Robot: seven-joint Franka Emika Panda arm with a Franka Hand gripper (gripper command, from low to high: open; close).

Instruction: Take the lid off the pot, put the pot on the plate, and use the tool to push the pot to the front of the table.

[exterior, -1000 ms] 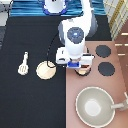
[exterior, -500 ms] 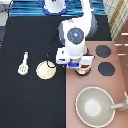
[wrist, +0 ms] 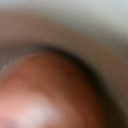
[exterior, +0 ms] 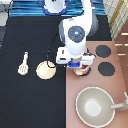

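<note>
Pincer [exterior: 80, 66]: positioned low over the stove panel [exterior: 100, 80], at its left edge in the exterior view, directly above a front burner position. Finger state: cannot tell; hidden beneath the white hand body.

Wrist view: filled by a rounded pink-brown surface [wrist: 47, 95] very close to the lens, probably the lid or the pot beneath it; not distinguishable which. Such closeness suits the start of a lift by the lid knob, judged from position only.

Pot [exterior: 82, 73]: only a small pinkish edge visible under the hand, on the stove panel. Lid: not separately visible.

Plate [exterior: 46, 70]: bare, on the black tabletop [exterior: 25, 105], just left of the stove panel edge, near the pot for a short transfer.

Tool [exterior: 23, 63]: flat on the tabletop, left of the plate, untouched.

Large grey sink basin: on the stove panel toward the exterior view's bottom, apart from the work.
</note>
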